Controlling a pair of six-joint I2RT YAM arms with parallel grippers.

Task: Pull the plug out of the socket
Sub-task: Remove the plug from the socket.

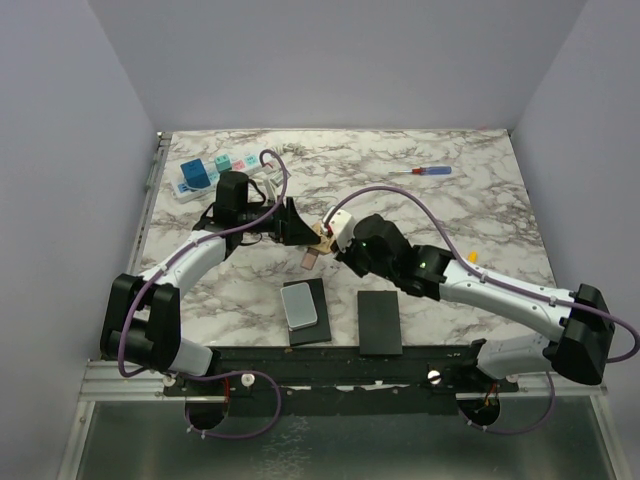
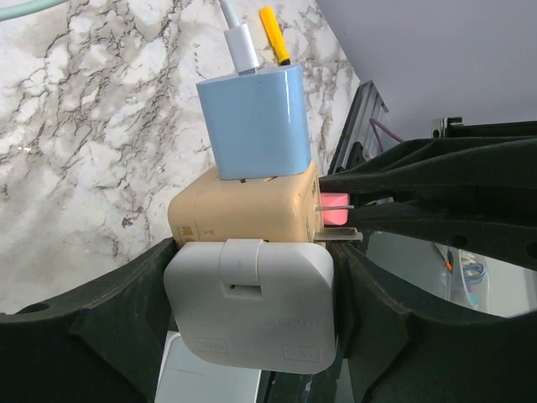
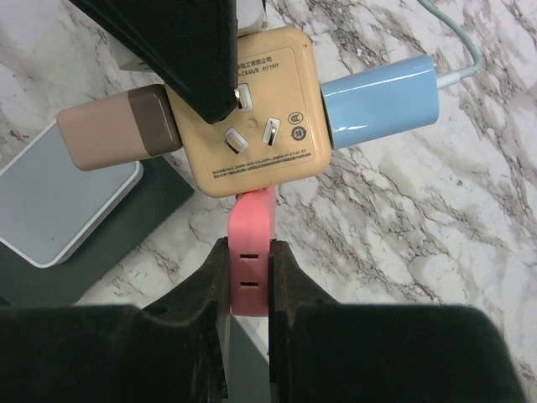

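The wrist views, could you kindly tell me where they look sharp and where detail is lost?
Left wrist: white adapter and blue charger sharp, the black fingers beside the adapter nearly featureless; right wrist: pink plug and tan cube socket crisp, marble evenly lit, no glare.

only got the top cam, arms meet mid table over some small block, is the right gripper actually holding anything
observer: yes, the right gripper is shut on a flat pink plastic plug that meets one face of a tan plastic cube socket.
operator: and the left one
observer: the left gripper clamps a white square plastic adapter sitting against another face of the cube.
operator: anything else stuck in it
observer: a light blue block charger and a two-tone brown plastic plug stick out of opposite sides.
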